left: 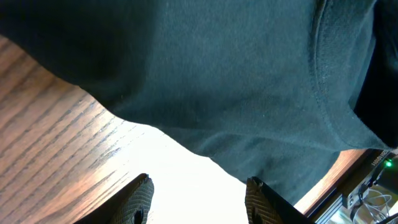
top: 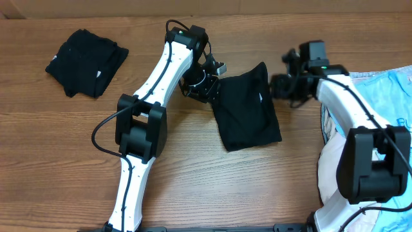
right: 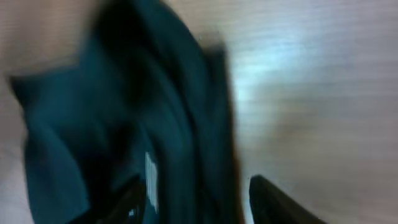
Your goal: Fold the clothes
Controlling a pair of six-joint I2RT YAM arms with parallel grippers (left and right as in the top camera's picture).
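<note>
Black garment [top: 248, 106] between both outstretched arms, left gripper [top: 205, 87] and right gripper [top: 278, 85] at its edges, jaws apart.

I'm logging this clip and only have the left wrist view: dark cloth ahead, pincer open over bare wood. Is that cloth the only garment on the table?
Observer: No. Overhead, your dark cloth lies mid-table, and a black bundle sits toward the picture's upper left.
Operator: Anything else waiting?
Observer: Yes, a light blue and white pile at the table's right edge.
Operator: Where is the other arm?
Observer: The right pincer is by the cloth's upper right corner, across from the left pincer at its left edge.
</note>
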